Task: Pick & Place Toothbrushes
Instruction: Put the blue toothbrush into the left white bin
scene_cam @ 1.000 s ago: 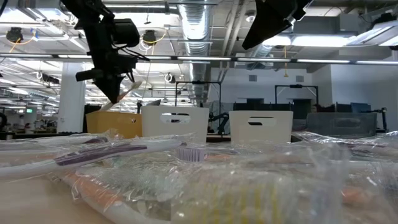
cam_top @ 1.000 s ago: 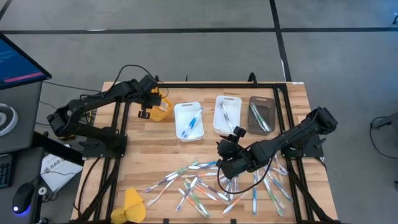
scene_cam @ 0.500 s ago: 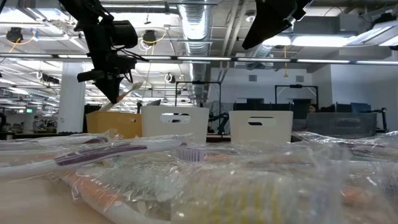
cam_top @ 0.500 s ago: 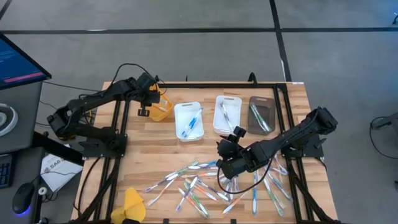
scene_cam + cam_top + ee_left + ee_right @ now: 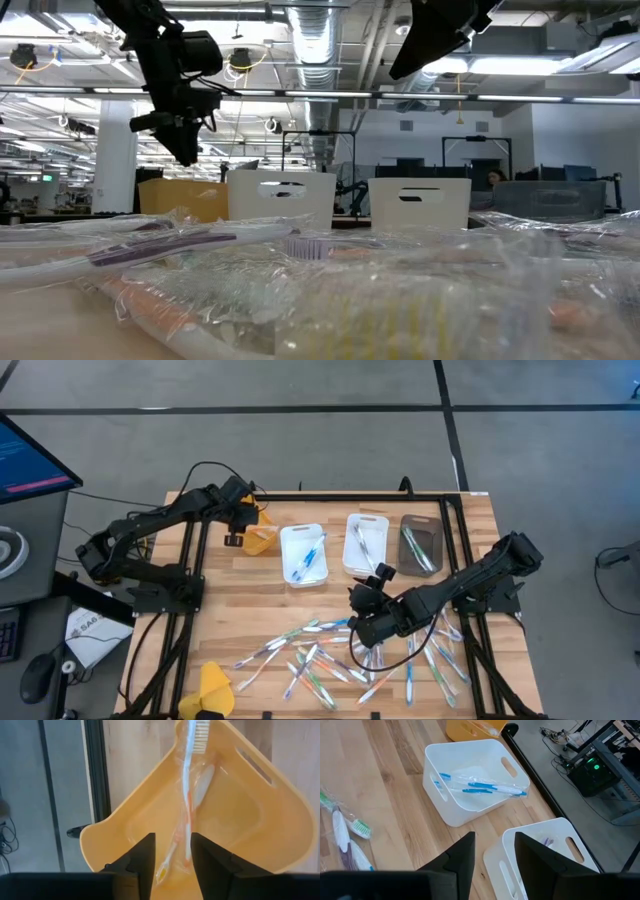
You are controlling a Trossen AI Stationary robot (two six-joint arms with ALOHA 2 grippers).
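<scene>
Orange-accented toothbrush (image 5: 187, 805) is lying in yellow tray (image 5: 240, 835), left gripper (image 5: 171, 862) parted and empty above; next needs another from the pile (image 5: 340, 655); right gripper (image 5: 492, 857) parted, empty

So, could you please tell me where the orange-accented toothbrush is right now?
In the left wrist view it lies inside the yellow tray, the orange-accented toothbrush just beyond the open left pincer. That tray is leftmost in the row, beside the white tray.

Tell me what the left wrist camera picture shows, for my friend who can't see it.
An orange-and-white toothbrush in a clear wrapper lies inside a yellow tray on the wooden table. The left gripper is right above it, jaws open with nothing between them.
</scene>
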